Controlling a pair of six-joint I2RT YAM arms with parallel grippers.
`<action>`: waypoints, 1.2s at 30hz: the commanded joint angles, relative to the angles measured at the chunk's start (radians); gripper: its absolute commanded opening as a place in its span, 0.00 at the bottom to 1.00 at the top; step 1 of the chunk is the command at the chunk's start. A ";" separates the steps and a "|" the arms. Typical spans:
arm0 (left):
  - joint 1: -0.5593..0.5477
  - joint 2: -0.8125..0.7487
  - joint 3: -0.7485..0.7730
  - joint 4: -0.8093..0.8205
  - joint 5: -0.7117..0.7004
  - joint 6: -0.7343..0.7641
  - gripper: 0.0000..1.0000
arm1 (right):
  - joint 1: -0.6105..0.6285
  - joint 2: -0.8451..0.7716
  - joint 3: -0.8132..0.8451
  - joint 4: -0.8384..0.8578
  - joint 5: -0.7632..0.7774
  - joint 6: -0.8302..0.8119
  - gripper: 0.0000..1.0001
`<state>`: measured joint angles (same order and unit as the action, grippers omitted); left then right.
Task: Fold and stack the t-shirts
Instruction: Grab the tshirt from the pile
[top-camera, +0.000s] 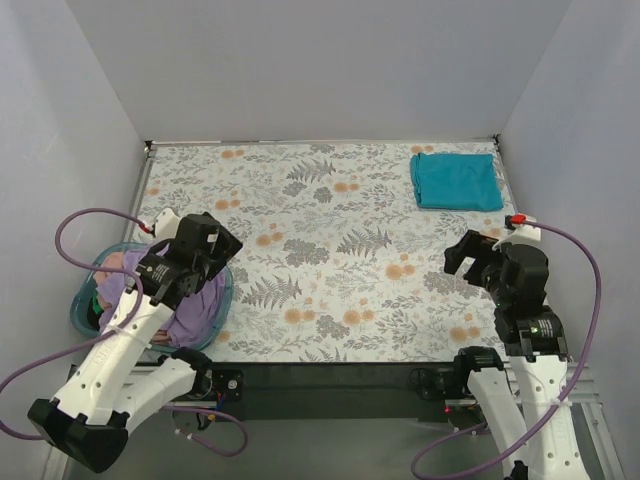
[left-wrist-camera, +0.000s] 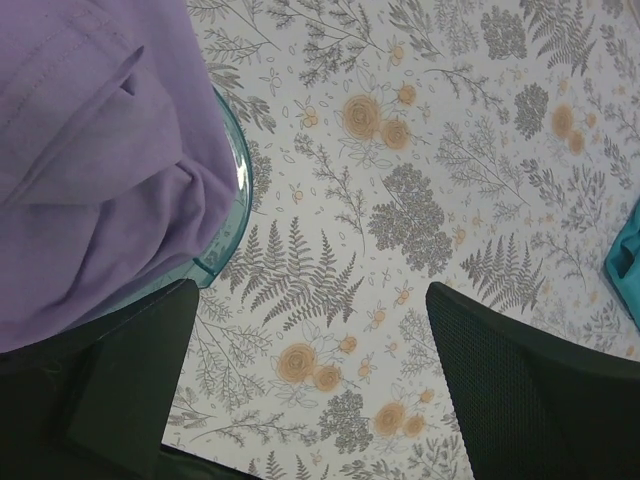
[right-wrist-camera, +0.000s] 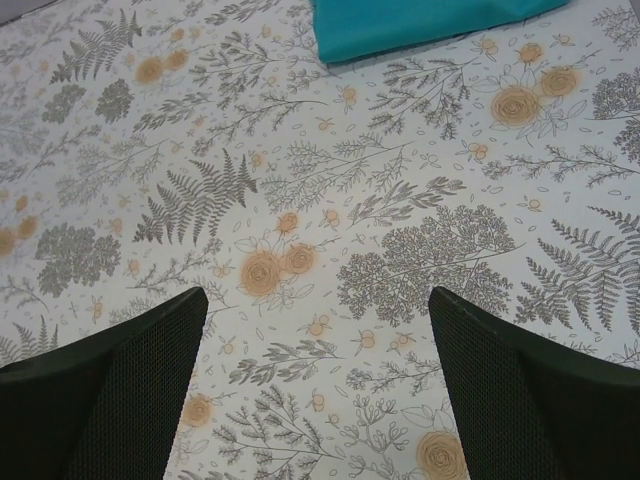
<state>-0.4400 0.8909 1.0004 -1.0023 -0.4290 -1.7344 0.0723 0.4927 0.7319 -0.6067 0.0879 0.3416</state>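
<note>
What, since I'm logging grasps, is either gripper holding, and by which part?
Nothing is held: the left gripper and the right gripper are both open, with only patterned tabletop between their fingers.

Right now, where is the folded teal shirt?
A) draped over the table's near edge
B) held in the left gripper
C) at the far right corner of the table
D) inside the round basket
C: the teal t-shirt lies flat at the far right corner of the table; the basket holds the purple t-shirt.

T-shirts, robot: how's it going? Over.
Both jaws open, empty. Teal shirt folded, far right corner. Purple shirt crumpled in basket. Nothing in the way.
</note>
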 joint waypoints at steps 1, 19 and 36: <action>0.006 0.006 0.043 -0.059 -0.074 -0.066 0.98 | 0.000 -0.028 0.034 0.002 -0.069 -0.042 0.98; 0.337 0.286 0.081 -0.036 -0.129 -0.087 0.89 | 0.000 -0.048 -0.043 0.019 -0.158 -0.105 0.98; 0.428 0.323 0.032 0.007 -0.063 -0.060 0.00 | 0.000 -0.068 -0.066 0.015 -0.096 -0.105 0.98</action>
<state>-0.0208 1.2530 1.0546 -0.9966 -0.4973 -1.7870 0.0723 0.4362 0.6689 -0.6128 -0.0254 0.2390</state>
